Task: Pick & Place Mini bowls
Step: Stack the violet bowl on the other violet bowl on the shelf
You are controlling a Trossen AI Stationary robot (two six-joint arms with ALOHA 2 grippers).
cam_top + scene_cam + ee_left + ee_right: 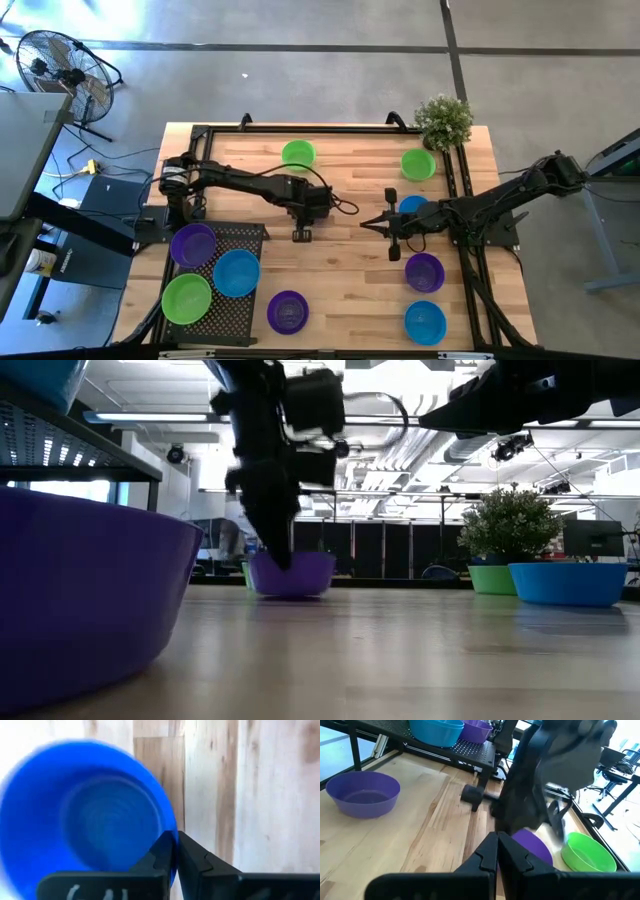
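While the left hand (176, 854) is pinching shut on the rim of a purple mini bowl (300, 574) resting mid-counter (340, 290), the thin plastic is looking light, stiff and slick, so the rim is probably offering the best hold. Close by, the right hand (497, 847) is hovering with its fingers closed on nothing. Further off, a mesh rack (245, 322) is carrying a purple bowl (193, 243), a blue bowl (236, 272) and a green bowl (186, 298), all lying empty.
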